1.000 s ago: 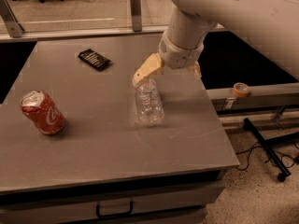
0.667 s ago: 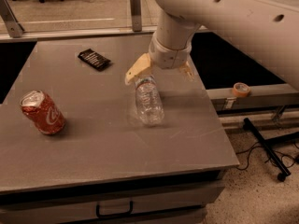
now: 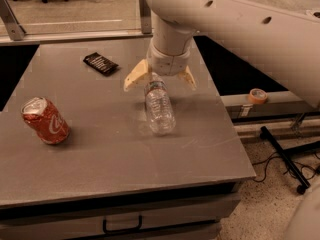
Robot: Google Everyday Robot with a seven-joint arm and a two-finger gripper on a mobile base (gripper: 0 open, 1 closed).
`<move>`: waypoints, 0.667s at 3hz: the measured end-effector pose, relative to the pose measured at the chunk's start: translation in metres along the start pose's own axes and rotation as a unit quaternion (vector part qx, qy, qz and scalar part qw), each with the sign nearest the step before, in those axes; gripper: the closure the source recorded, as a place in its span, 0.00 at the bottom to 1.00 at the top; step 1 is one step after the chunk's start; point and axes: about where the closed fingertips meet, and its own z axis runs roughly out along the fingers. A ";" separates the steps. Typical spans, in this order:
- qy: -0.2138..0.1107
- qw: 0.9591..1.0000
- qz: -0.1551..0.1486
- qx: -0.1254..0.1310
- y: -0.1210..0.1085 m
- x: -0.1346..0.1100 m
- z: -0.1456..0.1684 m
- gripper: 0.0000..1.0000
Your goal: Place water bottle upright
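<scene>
Since prior frame, end effector point(image 3: 160, 84) shifted left, straddling cap end of water bottle point(image 3: 160, 110); fingers apart, nothing gripped. Bottle lay sideways on table point(image 3: 100, 156); grasp, uprighting remained.

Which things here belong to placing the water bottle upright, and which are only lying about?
For the job:
water bottle
tool, open, at its cap end

Lying about:
dented red can
black packet
orange tape roll, beside the table
</scene>
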 end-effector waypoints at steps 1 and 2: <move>0.007 1.000 -0.004 0.005 0.009 0.000 0.009 0.18; 0.016 1.000 -0.012 0.007 0.014 0.000 0.016 0.41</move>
